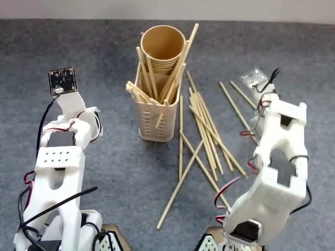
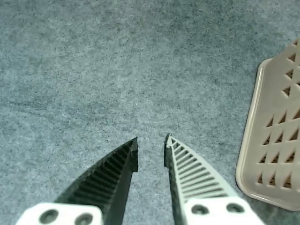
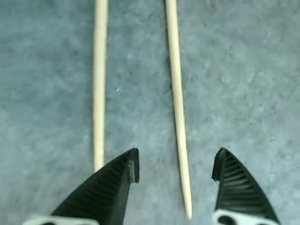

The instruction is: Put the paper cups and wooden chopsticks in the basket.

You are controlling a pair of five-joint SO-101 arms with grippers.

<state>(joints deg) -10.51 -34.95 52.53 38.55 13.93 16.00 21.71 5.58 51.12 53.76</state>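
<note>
Wooden chopsticks [image 1: 203, 130], pale slender sticks, loose beside the beige perforated basket [image 1: 154, 124].

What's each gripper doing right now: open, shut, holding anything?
Left gripper: slightly open, empty, beside the beige perforated plastic basket.
Right gripper: open, gripping nothing; a thin pale wooden chopstick lies between its jaws.

I'm looking at a table [image 1: 104, 172] covered in grey, carpet-like felt. A beige perforated basket [image 1: 154, 125] stands on it, about midway across and toward the far edge. Loose wooden chopsticks [image 1: 205, 138] lie criss-crossed flat on the felt just beside the basket, on the right arm's side. A separate pair of sticks [image 1: 235, 108] lies nearer the right edge.
</note>
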